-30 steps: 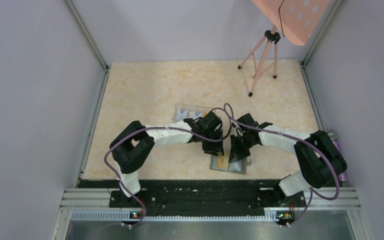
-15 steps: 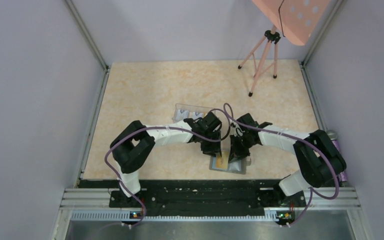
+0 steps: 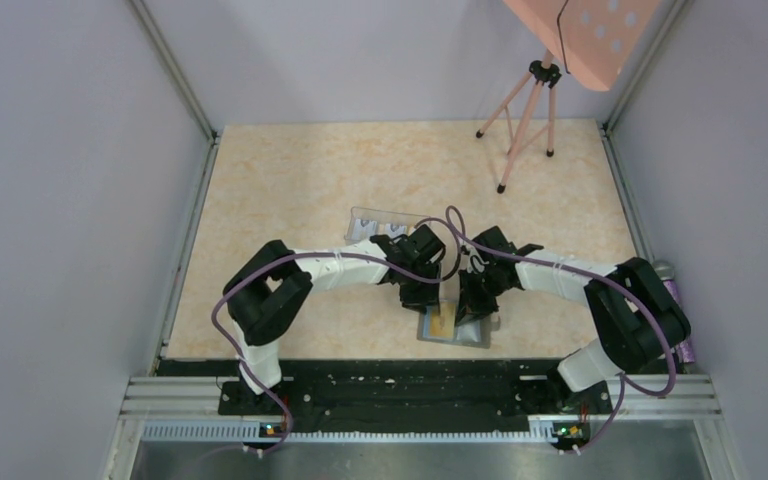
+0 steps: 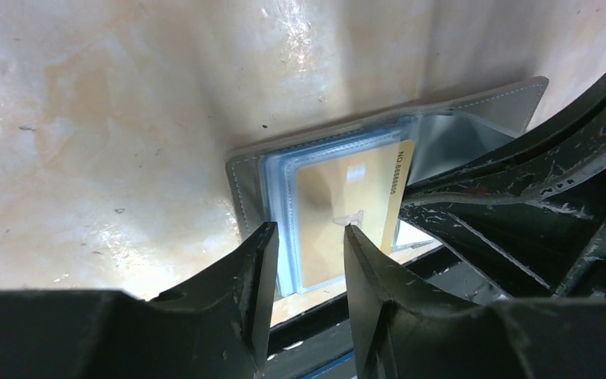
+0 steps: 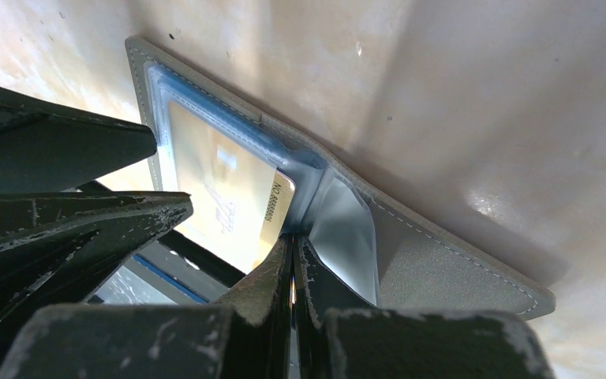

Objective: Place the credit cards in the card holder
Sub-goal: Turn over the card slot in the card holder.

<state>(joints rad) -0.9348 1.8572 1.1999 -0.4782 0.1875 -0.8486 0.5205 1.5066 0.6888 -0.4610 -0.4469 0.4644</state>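
Left claw (image 4: 309, 233) spread over thin gold card (image 4: 339, 205) in flat grey folding wallet (image 4: 241, 185), six o'clock. Right claw (image 5: 292, 241) pressed together at card's edge.

Left end effector (image 3: 427, 300) and right end effector (image 3: 473, 308) point tips-down, side by side and close together, over the card holder (image 3: 470, 337), which lies unfolded on the surface (image 3: 290, 180) right beneath both tips. An orange credit card (image 3: 442, 322) shows on the holder's half under the left end effector. A clear plastic box (image 3: 372, 222) sits just beyond the left end effector, and a pink tripod (image 3: 520, 120) stands well beyond the right one.
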